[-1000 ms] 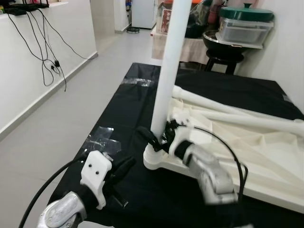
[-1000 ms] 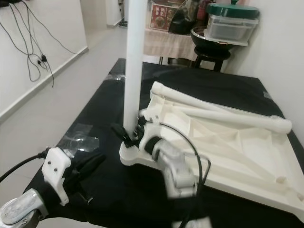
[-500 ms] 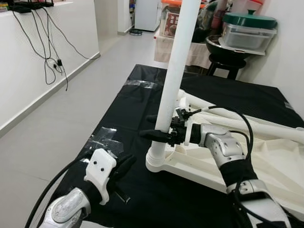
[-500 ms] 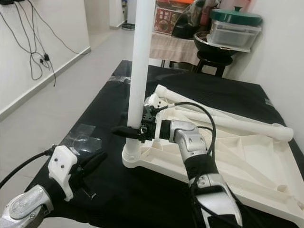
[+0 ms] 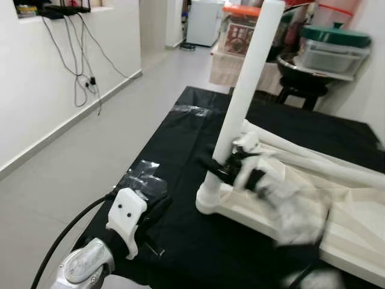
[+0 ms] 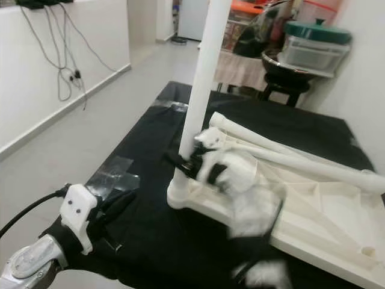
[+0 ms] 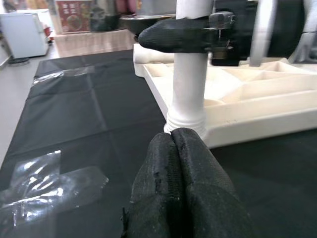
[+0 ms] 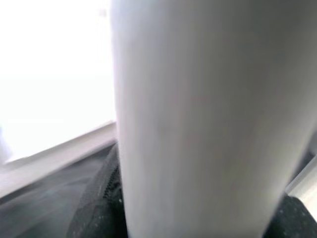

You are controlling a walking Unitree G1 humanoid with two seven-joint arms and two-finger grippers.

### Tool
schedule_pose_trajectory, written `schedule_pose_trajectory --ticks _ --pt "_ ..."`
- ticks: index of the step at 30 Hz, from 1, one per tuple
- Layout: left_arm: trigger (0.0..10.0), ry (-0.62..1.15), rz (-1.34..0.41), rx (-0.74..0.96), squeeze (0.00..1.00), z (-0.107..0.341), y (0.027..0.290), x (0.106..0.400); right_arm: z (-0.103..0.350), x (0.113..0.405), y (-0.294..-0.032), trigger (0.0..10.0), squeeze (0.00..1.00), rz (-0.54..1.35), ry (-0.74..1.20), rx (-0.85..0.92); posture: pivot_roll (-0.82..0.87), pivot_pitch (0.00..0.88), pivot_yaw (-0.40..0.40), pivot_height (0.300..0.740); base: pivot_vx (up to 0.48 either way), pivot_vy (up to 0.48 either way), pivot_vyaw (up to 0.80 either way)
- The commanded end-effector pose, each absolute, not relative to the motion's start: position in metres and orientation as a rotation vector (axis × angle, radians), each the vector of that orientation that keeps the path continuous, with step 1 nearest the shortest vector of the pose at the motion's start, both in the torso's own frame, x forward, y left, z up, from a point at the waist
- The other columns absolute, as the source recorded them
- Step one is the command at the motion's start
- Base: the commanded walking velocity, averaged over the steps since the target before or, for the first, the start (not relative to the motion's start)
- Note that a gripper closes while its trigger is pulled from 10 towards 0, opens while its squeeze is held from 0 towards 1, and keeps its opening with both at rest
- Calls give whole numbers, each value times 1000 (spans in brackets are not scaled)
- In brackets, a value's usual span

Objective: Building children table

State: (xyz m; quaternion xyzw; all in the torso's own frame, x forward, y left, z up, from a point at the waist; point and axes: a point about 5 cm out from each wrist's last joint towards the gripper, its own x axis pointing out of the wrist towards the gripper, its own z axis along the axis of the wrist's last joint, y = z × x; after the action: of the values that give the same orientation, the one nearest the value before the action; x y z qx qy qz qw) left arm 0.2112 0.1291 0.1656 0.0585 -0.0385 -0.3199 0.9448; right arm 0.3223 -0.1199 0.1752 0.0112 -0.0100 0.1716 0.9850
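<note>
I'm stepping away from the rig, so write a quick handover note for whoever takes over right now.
Right gripper: shut on the upright white plastic table leg, low on the shaft; arm blurred.
Left gripper: shut, holding nothing, over the black worktable sheet, pointing at the leg's base.
White upside-down tabletop lies on the sheet; the leg stands in its near-left corner socket. More white leg tubes lie across the tabletop.
Done: one leg standing in its socket; tightness cannot be told.
Left: fit the other legs, then turn the table upright.
</note>
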Motion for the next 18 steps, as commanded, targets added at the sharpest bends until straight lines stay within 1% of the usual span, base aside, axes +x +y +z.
schedule_pose_trajectory --ticks 1,2,3,4,5,7,8,9,10,11,12,14,15,16,17,18 --pt "10000 -78 -652 113 0 165 131 210 149 302 -137 0 0 180 100 -25 -31 56 -92 740 0 0 0" --pt "10000 -80 -655 119 0 165 130 210 143 295 -124 0 0 220 119 2 -27 41 -85 740 0 0 0" --pt "10000 -80 -655 119 0 165 130 210 143 295 -124 0 0 220 119 2 -27 41 -85 740 0 0 0" --pt "10000 -81 -657 124 0 166 130 209 139 292 -116 0 0 245 130 18 -27 41 -85 740 0 0 0" --pt "10000 -79 -657 122 0 165 131 209 141 298 -107 0 0 310 132 6 -12 40 -99 740 0 0 0" --pt "10000 -77 -657 120 0 164 131 209 142 303 -103 118 0 337 131 -15 -11 35 -101 740 0 0 0" --pt "10000 -76 -655 116 0 164 132 210 145 308 -102 10000 0 358 121 -19 -11 35 -101 740 0 0 0" --pt "10000 -75 -651 115 0 163 132 210 150 313 -99 10000 0 406 105 -21 -11 35 -101 740 0 0 0" --pt "10000 -79 -644 115 0 162 132 211 159 316 -94 10000 1000 501 77 2 -11 32 -99 740 0 0 0" --pt "10000 -81 -642 114 0 163 131 211 163 316 -91 10000 1000 544 68 14 -11 32 -99 740 0 0 0" --pt "10000 -81 -642 114 0 163 131 211 163 316 -91 10000 1000 544 68 14 -11 32 -99 740 0 0 0" --pt "10000 -86 -642 119 0 163 130 213 181 321 -85 10000 1000 694 -3 46 -6 29 -96 740 0 0 0" --pt "10000 -86 -642 119 0 163 130 213 181 321 -85 10000 1000 694 -3 46 -6 29 -96 740 0 0 0" --pt "10000 -86 -643 119 0 163 130 214 191 323 -85 10000 1000 817 -45 40 -2 27 -94 740 0 0 0" --pt "10000 -86 -643 119 0 163 130 214 191 323 -85 10000 1000 817 -45 40 -2 27 -94 740 0 0 0" --pt "10000 -86 -645 117 0 163 130 215 199 325 -87 10000 678 924 -76 9 3 23 -94 740 0 0 0"
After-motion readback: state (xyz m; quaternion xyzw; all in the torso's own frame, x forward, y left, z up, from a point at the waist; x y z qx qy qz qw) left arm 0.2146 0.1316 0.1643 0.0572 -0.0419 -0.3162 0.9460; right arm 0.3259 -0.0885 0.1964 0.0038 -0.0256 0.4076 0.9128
